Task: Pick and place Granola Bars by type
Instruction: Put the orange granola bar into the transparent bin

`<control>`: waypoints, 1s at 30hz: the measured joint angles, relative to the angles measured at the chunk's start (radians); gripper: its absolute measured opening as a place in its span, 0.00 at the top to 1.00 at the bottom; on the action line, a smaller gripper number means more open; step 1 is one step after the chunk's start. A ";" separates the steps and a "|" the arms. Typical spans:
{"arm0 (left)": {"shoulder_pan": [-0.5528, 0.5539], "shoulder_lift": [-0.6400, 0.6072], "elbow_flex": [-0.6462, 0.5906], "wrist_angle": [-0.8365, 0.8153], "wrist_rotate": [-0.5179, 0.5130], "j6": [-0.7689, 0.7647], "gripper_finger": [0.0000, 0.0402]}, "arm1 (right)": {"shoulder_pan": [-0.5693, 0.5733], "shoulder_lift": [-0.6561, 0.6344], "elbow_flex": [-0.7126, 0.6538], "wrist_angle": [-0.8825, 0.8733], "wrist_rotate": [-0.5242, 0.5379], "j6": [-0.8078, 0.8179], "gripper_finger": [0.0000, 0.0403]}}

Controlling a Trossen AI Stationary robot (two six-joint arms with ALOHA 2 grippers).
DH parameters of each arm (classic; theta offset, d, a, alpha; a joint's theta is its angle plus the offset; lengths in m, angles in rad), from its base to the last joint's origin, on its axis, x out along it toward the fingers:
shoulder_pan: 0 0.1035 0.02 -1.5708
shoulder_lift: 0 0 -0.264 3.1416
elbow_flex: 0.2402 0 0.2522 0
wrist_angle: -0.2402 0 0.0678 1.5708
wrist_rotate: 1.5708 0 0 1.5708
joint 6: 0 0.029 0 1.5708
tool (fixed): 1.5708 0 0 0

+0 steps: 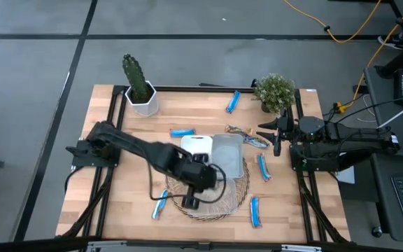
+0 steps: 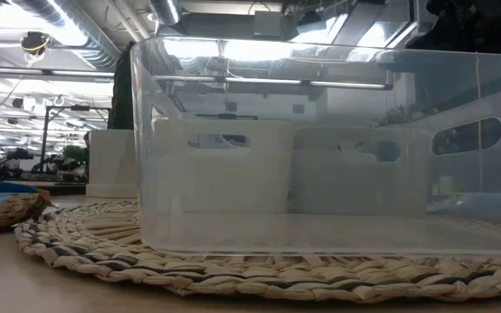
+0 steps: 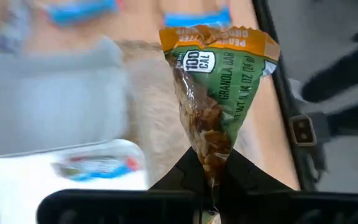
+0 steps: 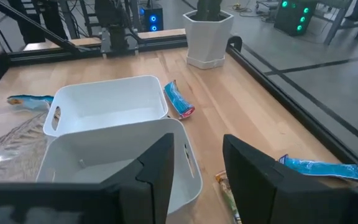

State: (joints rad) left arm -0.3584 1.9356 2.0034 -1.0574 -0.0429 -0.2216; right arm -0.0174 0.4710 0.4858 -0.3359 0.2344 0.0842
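Left gripper (image 1: 191, 201): lower centre of the high view, over the round woven mat (image 1: 235, 199); fingers clamped on the tail end of a green and orange bar (image 3: 219, 93), which stands up from the jaws in the left wrist view.

Right gripper (image 4: 194, 165): right of centre in the high view, waiting beside the small leafy plant (image 1: 274, 89); fingers spread apart, nothing between them.

Trays: white tray (image 1: 196, 145) and grey tray (image 1: 228, 155) sit side by side at centre frame, the grey one partly on the mat; a wrapped bar already lies in the white one (left wrist view, blurred).

Loose bars: blue bars lie scattered, one in the upper centre (image 1: 233, 101), one left of the white tray (image 1: 182, 131), one at lower left of the mat (image 1: 159, 204), two at lower right (image 1: 255, 211); a brownish one (image 1: 247, 136) rests just right of the grey tray.

Risk, grip: the hold is on the wrapper's crimped end only; a quick swing could let the bar slip or twist out.

Risk, sorting: the trays touch, so a release near the shared wall could drop the bar on the wrong side.

Risk, collision: the left arm (image 1: 138, 147) reaches across the white tray's near side; lowering carelessly could nudge a tray off its place.

Open room: bare wood at left frame, below the cactus pot (image 1: 140, 98); the table frame (image 1: 103, 189) bounds both sides.
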 joint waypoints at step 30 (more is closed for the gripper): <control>-0.003 -0.007 -0.186 0.318 0.133 -0.305 0.70 | 0.000 0.000 0.000 -0.063 0.000 -0.017 0.65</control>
State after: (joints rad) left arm -0.3619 1.9285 1.8177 -0.7394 0.0898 -0.5266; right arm -0.0174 0.4713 0.4858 -0.3992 0.2344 0.0676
